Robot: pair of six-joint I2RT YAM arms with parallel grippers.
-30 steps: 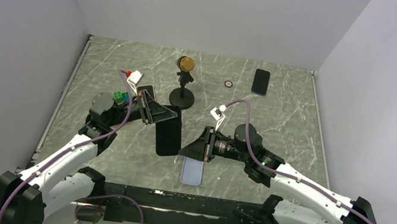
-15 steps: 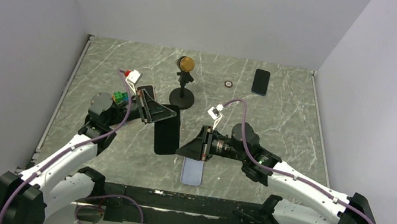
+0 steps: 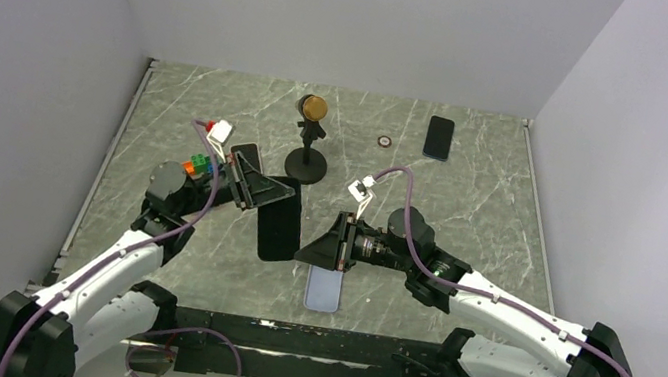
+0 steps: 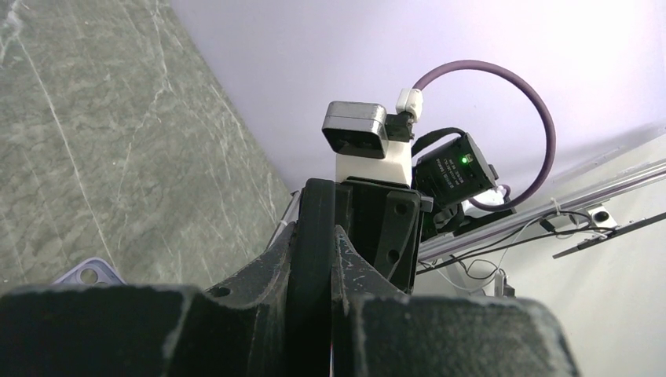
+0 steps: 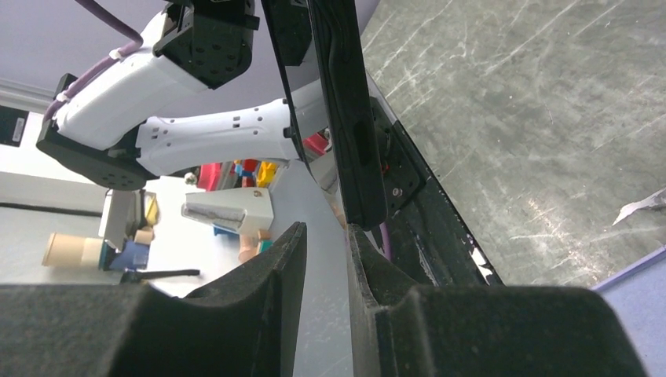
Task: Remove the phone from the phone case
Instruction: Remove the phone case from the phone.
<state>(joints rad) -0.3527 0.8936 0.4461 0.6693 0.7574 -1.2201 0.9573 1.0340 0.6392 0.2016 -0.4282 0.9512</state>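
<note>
Where the arms' bases line the bottom edge of the top view, the lavender phone case [image 3: 324,291] lies flat on the grey marbled bench [image 3: 467,220], just below the centre of the frame. Directly above it in the frame is the right gripper [image 3: 301,255], reaching in from the right. The right wrist view shows its fingers [image 5: 267,290] slightly parted, with pale background visible through the gap. The near end of the black phone [image 3: 280,231] stops at the tip of the right-hand finger rather than between the two, and I cannot tell whether it touches. The phone is out of the case, a dark slab running up the frame from the right gripper to the left gripper [image 3: 291,193], which pinches its upper end. In the left wrist view the phone stands edge-on, squeezed between that gripper's fingers, and a corner of the case with a round hole shows at the lower left. Farther back, just above centre, a small black stand [image 3: 306,159] with a gold ball on top rests on the bench close to the left gripper. Near the back edge, at upper centre-right, lie a small ring [image 3: 384,141] and, a little apart to its right, a second dark phone [image 3: 438,137], flat on the bench.
</note>
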